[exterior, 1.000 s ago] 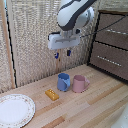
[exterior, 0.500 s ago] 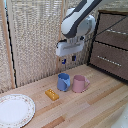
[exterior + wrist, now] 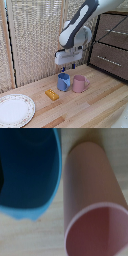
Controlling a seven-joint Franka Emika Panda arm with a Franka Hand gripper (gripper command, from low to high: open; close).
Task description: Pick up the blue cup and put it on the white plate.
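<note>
White plate [image 3: 15, 110] nearest, at 8 o'clock. Farther in, blue cup [image 3: 63, 82] mid-table, pink cup [image 3: 79, 84] just beside it at 3 o'clock. Gripper [image 3: 69, 67] directly above the blue cup; jaws open. Likely risk: knocking the close pink cup during the grasp.

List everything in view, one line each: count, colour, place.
blue cup: one, blue, on the wooden table, directly under the gripper.
pink mug: one, pink, close beside the blue cup on the exterior view's right.
yellow block: one, yellow, on the table toward the exterior view's left of the blue cup.
white plate: one, white, speckled rim, table's near corner at the exterior view's left.
wooden table: one, light wood.
dark cabinet: one, dark, behind the table.
gripper: one, white arm, just above the blue cup.
</note>
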